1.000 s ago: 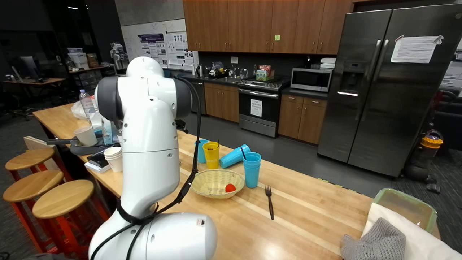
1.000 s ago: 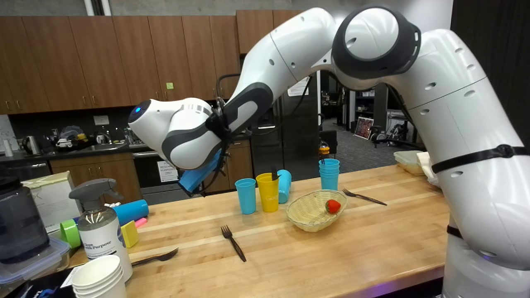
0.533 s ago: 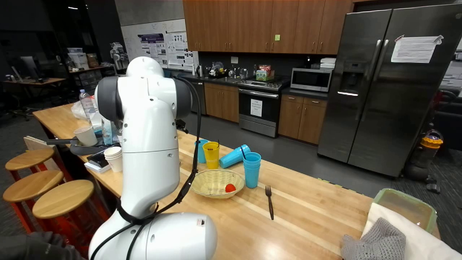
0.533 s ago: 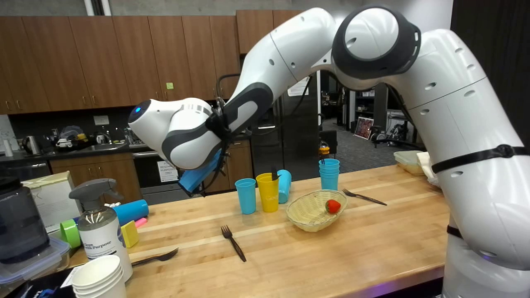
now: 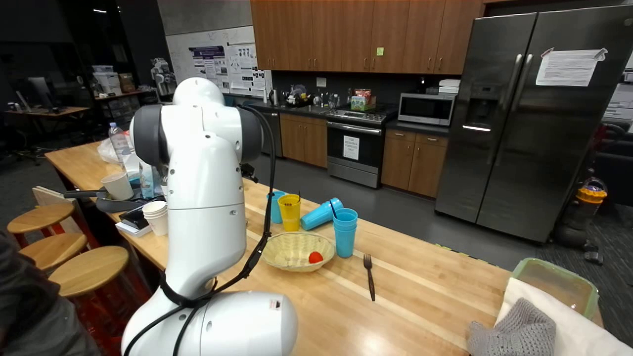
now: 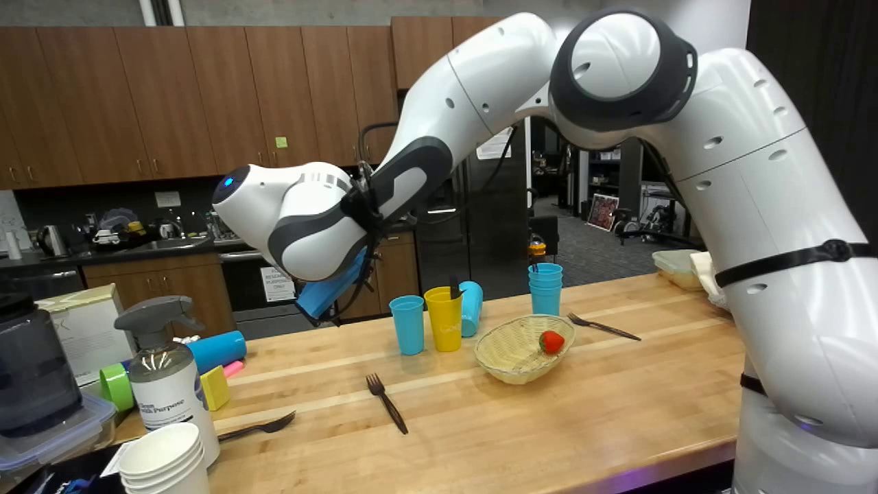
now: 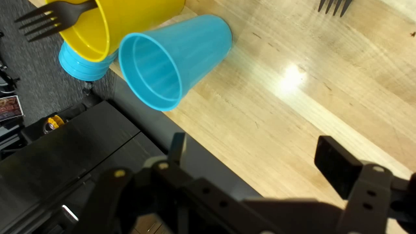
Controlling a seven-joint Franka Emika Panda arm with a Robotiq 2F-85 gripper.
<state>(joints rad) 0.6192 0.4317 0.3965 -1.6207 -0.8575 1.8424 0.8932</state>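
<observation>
My gripper (image 7: 258,157) stands open above the table's edge in the wrist view, with nothing between its fingers. Nearest is an upright blue cup (image 7: 198,48), apart from the fingers; it also shows in an exterior view (image 6: 408,326). Beside it stands a yellow cup (image 7: 143,16) with a dark fork (image 7: 61,18) in it. Another dark fork (image 6: 387,405) lies on the table; only its tines (image 7: 334,6) show in the wrist view. A woven basket (image 6: 501,360) holds a red strawberry (image 6: 551,342). The gripper's fingers show only partly in both exterior views.
A blue cup (image 6: 471,309) lies on its side near a blue cup stack (image 6: 545,291). More forks (image 6: 603,328) lie on the table. A spray bottle (image 6: 171,391), paper cups (image 6: 164,460) and a yellow block (image 6: 215,387) crowd one end. A person (image 5: 39,306) is by the stools (image 5: 89,269).
The arm, the gripper and the things on the table stay as they were. A person has come into an exterior view at the lower left, in front of the stools.
</observation>
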